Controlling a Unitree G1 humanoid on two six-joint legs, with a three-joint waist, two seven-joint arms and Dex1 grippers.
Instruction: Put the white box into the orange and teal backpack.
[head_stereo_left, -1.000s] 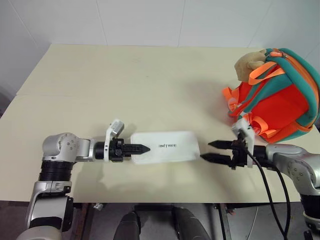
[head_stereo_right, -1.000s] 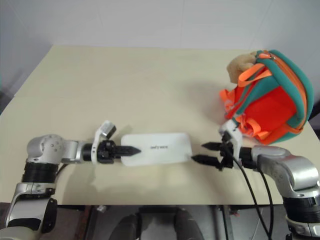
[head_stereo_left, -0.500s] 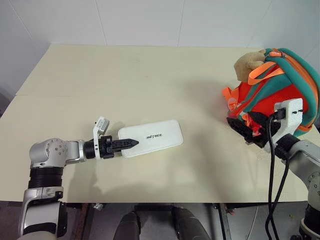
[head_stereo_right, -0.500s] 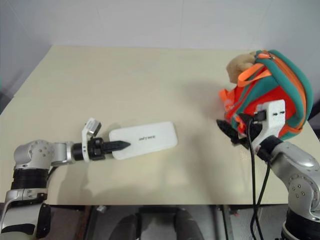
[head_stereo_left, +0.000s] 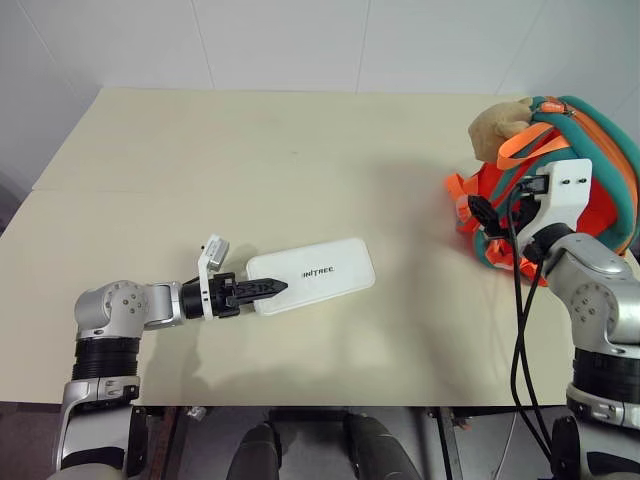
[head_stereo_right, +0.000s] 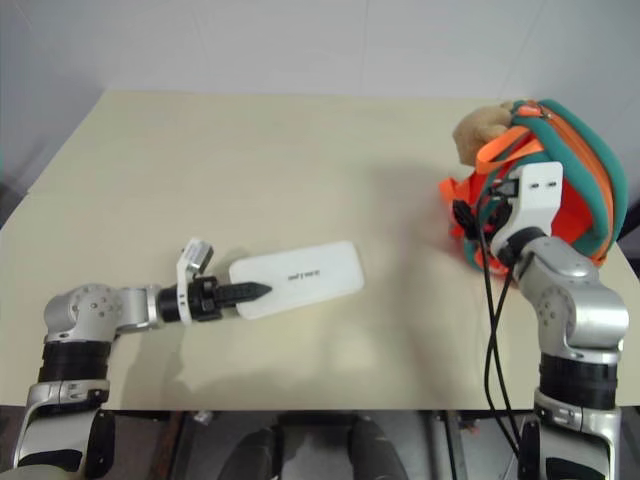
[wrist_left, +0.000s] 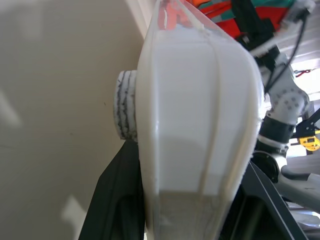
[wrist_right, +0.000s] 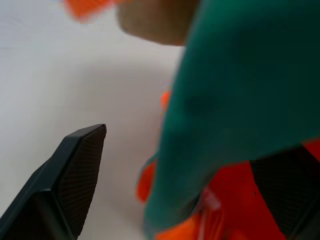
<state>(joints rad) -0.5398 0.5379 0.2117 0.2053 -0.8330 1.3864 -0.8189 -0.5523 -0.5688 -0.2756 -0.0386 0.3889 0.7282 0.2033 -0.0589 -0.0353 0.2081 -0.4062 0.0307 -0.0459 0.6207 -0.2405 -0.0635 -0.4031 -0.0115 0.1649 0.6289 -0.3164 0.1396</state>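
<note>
Half done at most: the left gripper (head_stereo_left: 262, 290) clamps the white box (head_stereo_left: 315, 275), while the wide-spread right gripper (head_stereo_left: 487, 213) reaches the orange and teal backpack (head_stereo_left: 590, 195), box not yet inside.

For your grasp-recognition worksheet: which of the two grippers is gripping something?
The left gripper: its jaws clamp the white box. The right gripper is open.
</note>
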